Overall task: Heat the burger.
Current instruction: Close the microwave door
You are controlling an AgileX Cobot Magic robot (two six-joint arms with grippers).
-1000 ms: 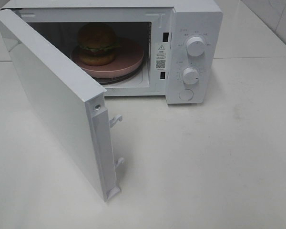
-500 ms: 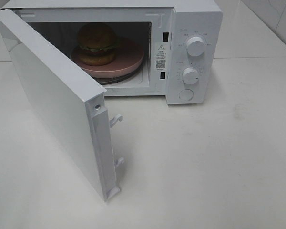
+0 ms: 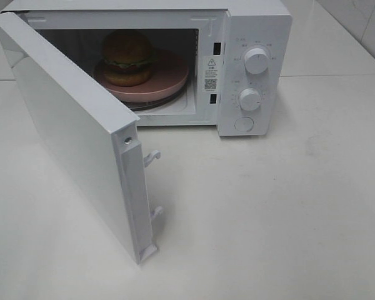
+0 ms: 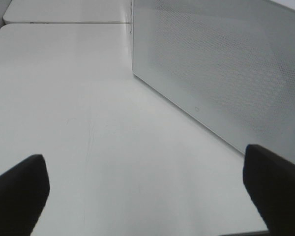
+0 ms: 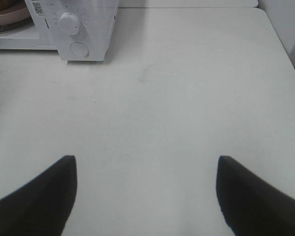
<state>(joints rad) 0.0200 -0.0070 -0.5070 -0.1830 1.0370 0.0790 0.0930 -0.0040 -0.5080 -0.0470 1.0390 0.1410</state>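
The burger (image 3: 127,57) sits on a round pink plate (image 3: 165,80) inside the white microwave (image 3: 256,25), whose door (image 3: 69,131) stands wide open toward the front left. Neither gripper shows in the high view. My left gripper (image 4: 145,196) is open and empty, low over the table, facing the outer face of the open door (image 4: 221,73). My right gripper (image 5: 145,196) is open and empty over the table, well in front of the microwave's control panel (image 5: 76,29). A sliver of the pink plate (image 5: 7,12) shows in the right wrist view.
Two dials (image 3: 257,60) and a round button (image 3: 244,124) are on the microwave's right panel. The white table (image 3: 287,212) stretches in front and to the right. A tiled wall (image 3: 362,19) is at the back right.
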